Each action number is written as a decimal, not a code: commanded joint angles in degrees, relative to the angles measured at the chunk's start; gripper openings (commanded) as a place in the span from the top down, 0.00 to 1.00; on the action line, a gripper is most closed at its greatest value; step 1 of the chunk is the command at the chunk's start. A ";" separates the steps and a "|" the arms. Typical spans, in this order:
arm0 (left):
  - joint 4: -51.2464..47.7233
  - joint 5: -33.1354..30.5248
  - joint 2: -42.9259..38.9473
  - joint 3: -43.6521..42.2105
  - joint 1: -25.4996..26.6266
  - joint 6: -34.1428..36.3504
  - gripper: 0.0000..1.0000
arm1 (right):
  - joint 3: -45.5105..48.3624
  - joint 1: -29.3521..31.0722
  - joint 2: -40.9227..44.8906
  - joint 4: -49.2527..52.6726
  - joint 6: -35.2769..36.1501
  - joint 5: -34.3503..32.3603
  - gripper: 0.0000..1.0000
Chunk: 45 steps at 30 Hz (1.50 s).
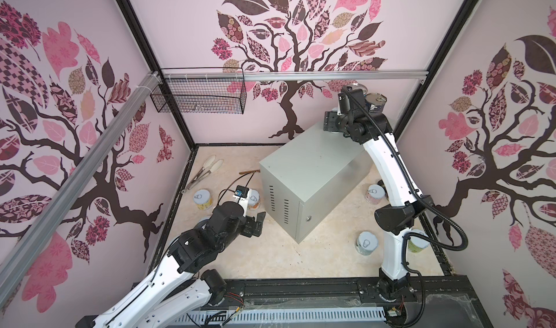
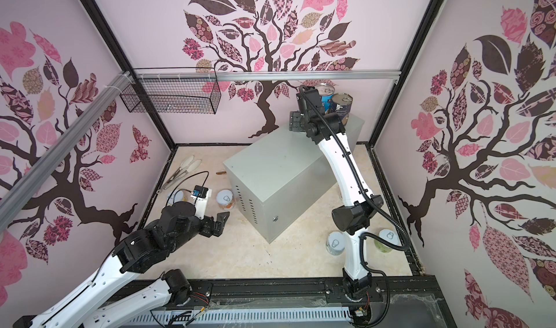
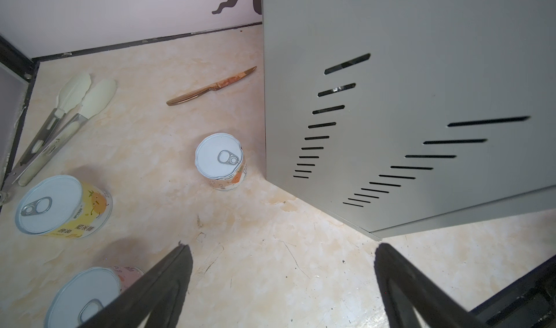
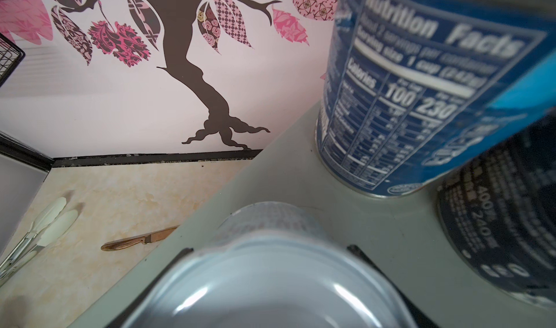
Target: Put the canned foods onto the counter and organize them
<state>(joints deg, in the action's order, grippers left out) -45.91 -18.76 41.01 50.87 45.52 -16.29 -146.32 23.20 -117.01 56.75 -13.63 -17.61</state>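
While the counter stands askew in the middle of the surface in both top views, a black tall can and a blue tall can stand upright, just beside each other, at the far right corner of its top. The right arm reaches over that end. A yellow can and an orange can stand between the counter and the surface's left edge, the orange one partly behind the left arm's camera. A pale can, a white can and a green can stand toward the right edge, the green one partly behind the right arm. Tongs and a knife lie toward the far left corner. The left gripper hovers beside the counter's vented side.

From the left wrist, its fingers are spread wide over bare surface with nothing between them. The orange can stands just beside the vented wall, and a pink can is partly behind one finger.

From the right wrist, the right gripper straddles a short can that stands upright on the counter's top near its edge, one finger at each side of the lid. Whether they press it or stand just clear, I cannot tell. Both tall cans stand beyond it, apart from it
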 commanded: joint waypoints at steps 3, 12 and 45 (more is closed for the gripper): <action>0.97 0.69 -0.59 -1.48 -0.25 0.21 0.02 | -2.06 0.17 -2.17 -0.63 0.53 -1.66 0.16; 1.00 0.76 -0.06 -1.49 -0.25 0.20 0.02 | -1.29 0.18 -1.18 -1.46 0.71 -0.40 0.00; 0.64 -0.63 -0.88 -1.53 -0.08 0.11 0.02 | 32.44 3.83 22.30 -19.87 -6.97 0.30 0.49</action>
<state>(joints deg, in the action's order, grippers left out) -45.87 -19.03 40.53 50.76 45.52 -16.29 -113.91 26.89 -94.85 39.53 -18.55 -18.15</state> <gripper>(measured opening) 0.981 0.514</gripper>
